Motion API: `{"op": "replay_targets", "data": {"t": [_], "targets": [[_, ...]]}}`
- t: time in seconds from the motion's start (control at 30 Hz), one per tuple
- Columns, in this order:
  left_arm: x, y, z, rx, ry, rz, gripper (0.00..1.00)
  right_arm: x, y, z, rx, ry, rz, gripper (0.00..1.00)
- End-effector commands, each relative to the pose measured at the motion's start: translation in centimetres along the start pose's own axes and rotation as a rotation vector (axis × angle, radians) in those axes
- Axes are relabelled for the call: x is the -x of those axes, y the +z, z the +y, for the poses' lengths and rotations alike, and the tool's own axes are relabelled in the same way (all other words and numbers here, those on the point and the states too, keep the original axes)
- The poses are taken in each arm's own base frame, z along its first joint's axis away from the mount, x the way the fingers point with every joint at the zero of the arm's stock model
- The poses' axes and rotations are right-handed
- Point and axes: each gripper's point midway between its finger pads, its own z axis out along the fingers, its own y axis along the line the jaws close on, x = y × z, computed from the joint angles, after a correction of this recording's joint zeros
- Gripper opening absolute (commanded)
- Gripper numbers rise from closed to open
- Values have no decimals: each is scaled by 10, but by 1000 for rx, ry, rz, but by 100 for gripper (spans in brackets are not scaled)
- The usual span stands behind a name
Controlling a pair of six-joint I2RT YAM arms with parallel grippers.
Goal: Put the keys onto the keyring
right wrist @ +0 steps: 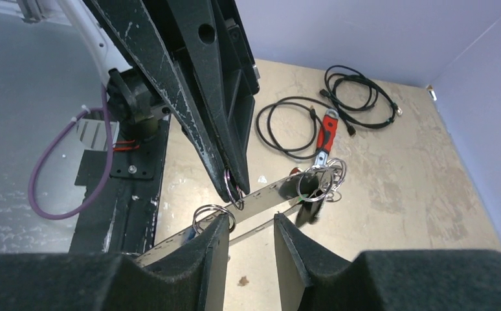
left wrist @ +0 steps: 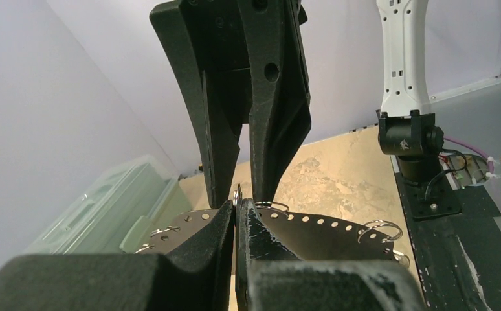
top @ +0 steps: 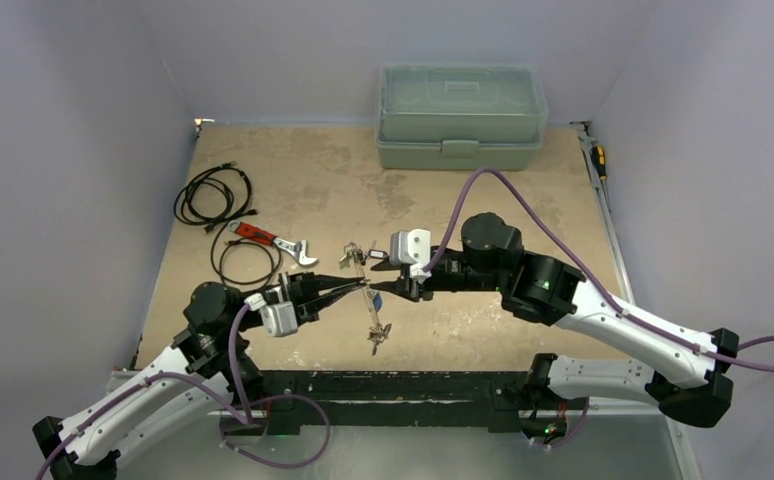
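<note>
Left pincer (right wrist: 235,183) clamped on small ring (left wrist: 237,192), right pincer (right wrist: 251,223) apart, keys (right wrist: 316,184) half hidden

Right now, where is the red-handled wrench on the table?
In the top view, the wrench lies left of centre, beside the coils of black cable, with a bunch of keys just to its right.
</note>
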Motion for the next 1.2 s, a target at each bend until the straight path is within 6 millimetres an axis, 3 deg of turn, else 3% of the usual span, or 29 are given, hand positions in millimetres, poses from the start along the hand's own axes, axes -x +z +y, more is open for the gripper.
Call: {"op": "replay_targets", "data": {"t": [0.0, 0.47, 0.87, 1.17], "targets": [[20, 2, 5, 9, 36, -75, 0, 38, -10, -8, -17, -39, -97, 35], [21, 0, 5, 17, 41, -77, 0, 43, -15, -13, -32, -63, -81, 35], [23, -1, 6, 26, 39, -83, 0, 42, -3, -4, 34, -46, -84, 34], [23, -1, 7, 29, 38, -86, 0, 37, 4, -2, 57, -39, -73, 23]]}}
